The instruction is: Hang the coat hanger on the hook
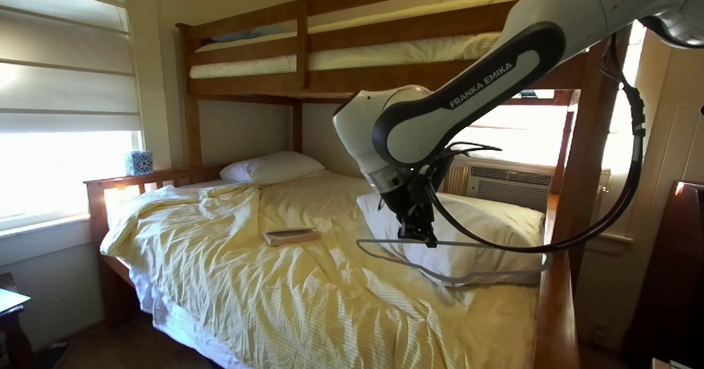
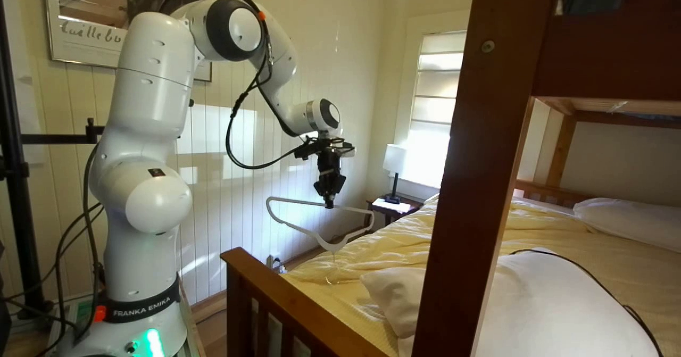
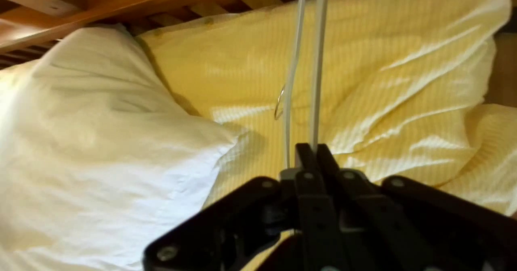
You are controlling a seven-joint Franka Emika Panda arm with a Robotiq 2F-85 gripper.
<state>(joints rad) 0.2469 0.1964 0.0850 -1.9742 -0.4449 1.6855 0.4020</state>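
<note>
Brown wooden bunk bed (image 1: 247,85), rumpled yellow fabric cover (image 1: 220,281), white pillow (image 1: 495,220) on the right in an exterior view. Pale triangular coat hanger (image 2: 301,201) is upside down over the cover, and the black metal gripper (image 2: 329,205) has its jaws clamped on the straight bar. Farther left: shallow tan box (image 1: 291,240), can't tell what's inside, then a blue patterned box (image 1: 139,163).

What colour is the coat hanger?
The coat hanger is plain off-white; it shows best in an exterior view.

Lamp (image 2: 395,158): I see it upright toward the far edge of the tabletop (image 2: 416,205).
Flat box (image 1: 291,238): lying on yellow bedding (image 1: 220,281).
Pillow (image 3: 109,141): white, creased.
</note>
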